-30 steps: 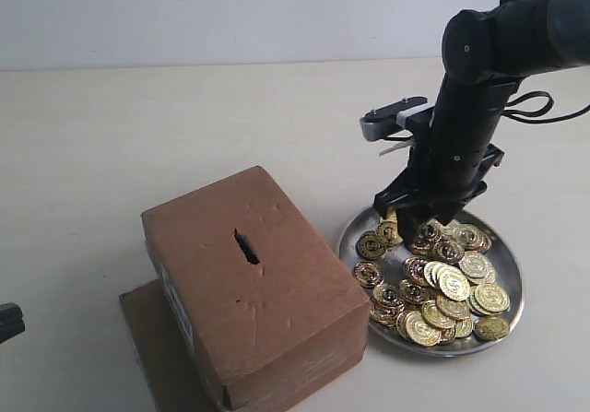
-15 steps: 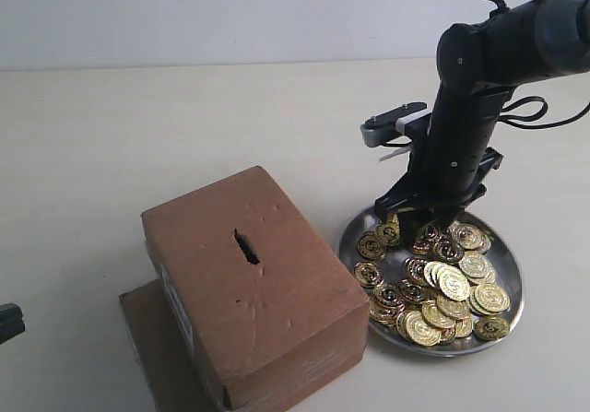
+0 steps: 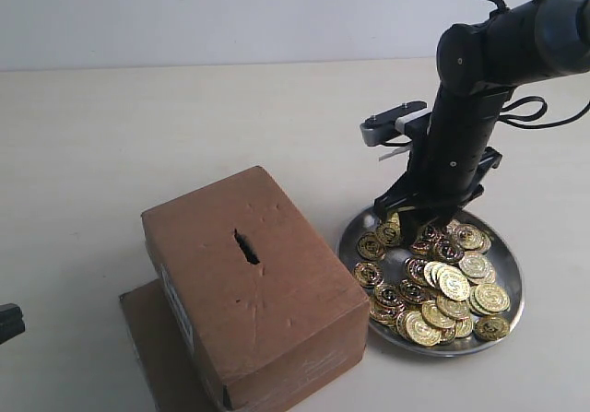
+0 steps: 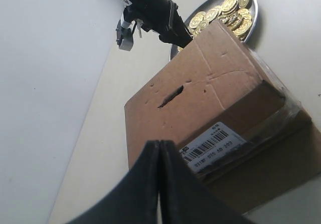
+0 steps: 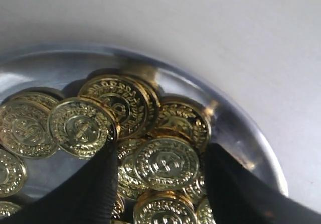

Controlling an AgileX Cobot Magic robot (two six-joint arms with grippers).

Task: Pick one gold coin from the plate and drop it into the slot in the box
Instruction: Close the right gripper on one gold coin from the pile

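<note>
The silver plate (image 3: 517, 288) sits to the right of the brown box (image 3: 249, 283) and holds several gold coins (image 3: 442, 288). The box slot (image 3: 246, 246) is a dark slit in the box's top. My right gripper (image 3: 419, 228) reaches down into the plate's far left part. It is open, with its fingers (image 5: 100, 179) on either side of one flat coin (image 5: 165, 163). Neither finger visibly presses on that coin. My left gripper (image 4: 159, 144) is shut with nothing in it, raised beside the box (image 4: 210, 98), facing the slot (image 4: 170, 96).
A flat brown cardboard sheet (image 3: 143, 338) lies under the box and sticks out on the left. The box stands close against the plate's left rim. The right arm (image 4: 150, 8) rises above the plate (image 4: 253, 8). A pale tabletop (image 3: 138, 135) surrounds everything.
The right arm leaned slightly left and its gripper shifted a little over the plate's far side. In the last half second it barely moved. The box, the plate and the left gripper stayed still.
</note>
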